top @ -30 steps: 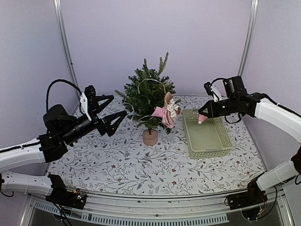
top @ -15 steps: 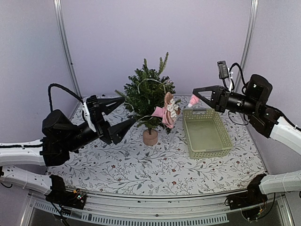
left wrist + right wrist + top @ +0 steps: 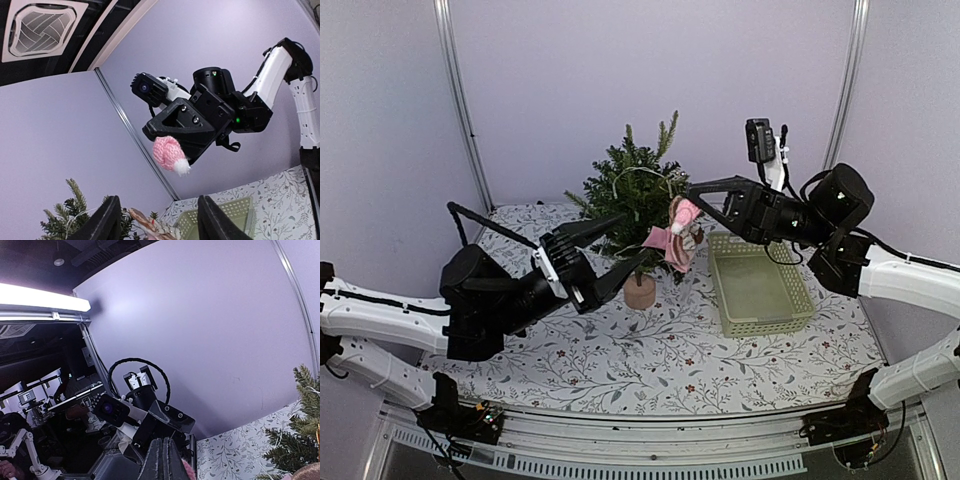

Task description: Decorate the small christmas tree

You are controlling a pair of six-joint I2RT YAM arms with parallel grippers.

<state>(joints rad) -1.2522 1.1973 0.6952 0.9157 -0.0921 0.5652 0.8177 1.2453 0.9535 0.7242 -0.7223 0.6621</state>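
**Desk:** What stage did the frame catch?

**Photographer:** The handover step. The right claw [image 3: 692,203] was clamped on a pink knitted ornament [image 3: 685,211] and held it close to the upper right side of the small christmas tree [image 3: 632,195]. The tree stood on its tan base [image 3: 640,292] at the back middle of the bench [image 3: 620,350], just left of a green basket [image 3: 765,325]. A doll in pink [image 3: 670,243] hung on that same side.

**Desk:** And the other arm?

**Photographer:** The left claw [image 3: 633,237] had its jaws apart with nothing between them, and it pointed at the ornament in the right claw. By my reading, the next move called for closing the left claw on the ornament, then letting go with the right.

**Desk:** Anything left unclear?

**Photographer:** Whether the ornament had a hanging loop could not be made out. The right wrist camera caught only a sliver of pink and a fringe of needles. The left wrist camera cut the tree off at its bottom edge.
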